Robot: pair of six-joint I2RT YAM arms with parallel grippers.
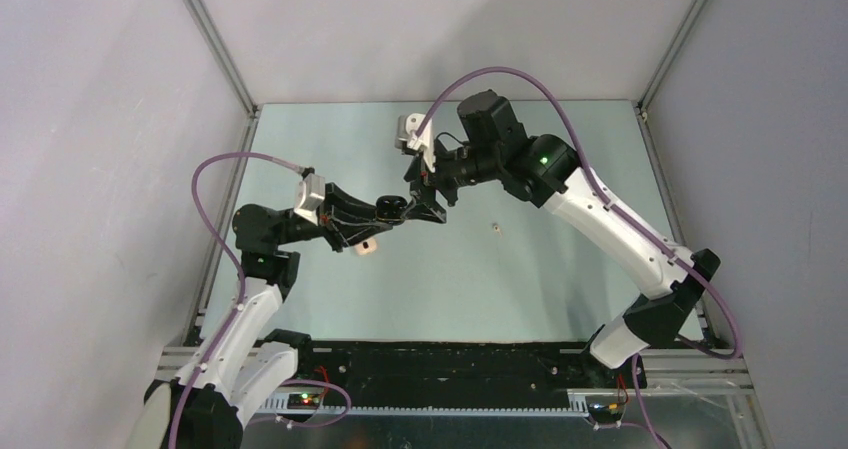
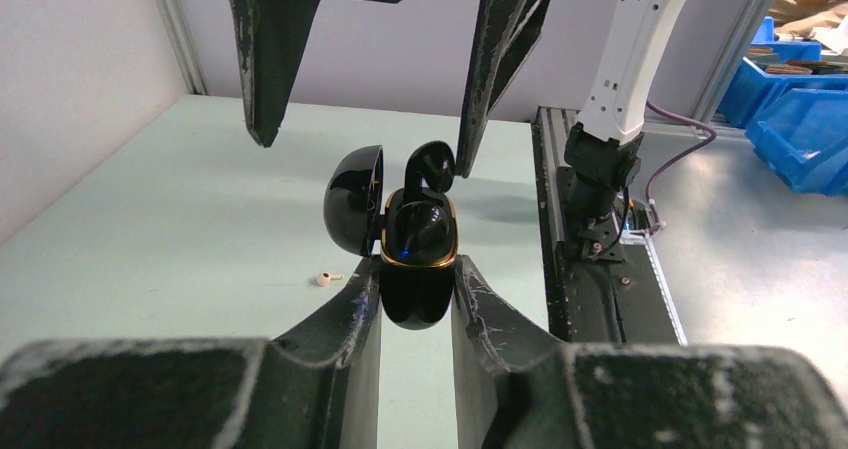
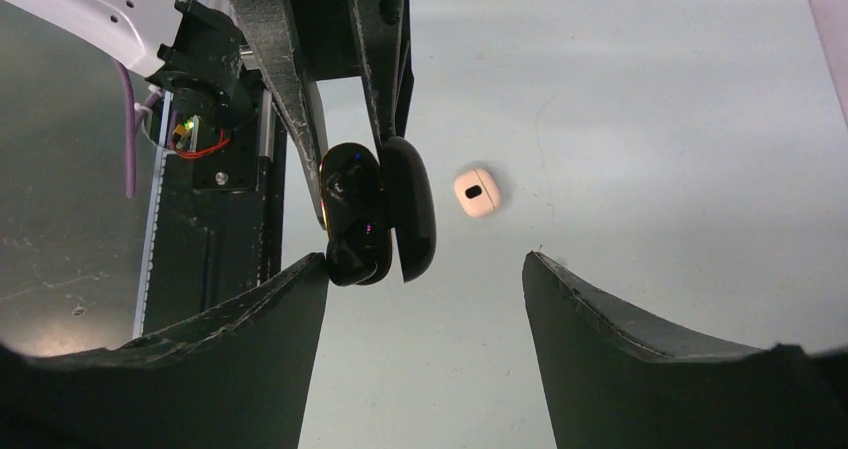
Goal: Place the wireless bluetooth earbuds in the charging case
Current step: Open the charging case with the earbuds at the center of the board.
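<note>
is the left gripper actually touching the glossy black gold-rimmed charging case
Touching. The left wrist view shows the left gripper pinching the glossy black gold-rimmed charging case from both sides, with no gap on either side.

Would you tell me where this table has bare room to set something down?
Bare: the broad near stretch of the table between the cream case and the right arm's base, and the far-left corner by the back wall. Crowded: mid-table, where the left gripper holds the black case at the open right gripper; a cream earbud lies right of them.
</note>
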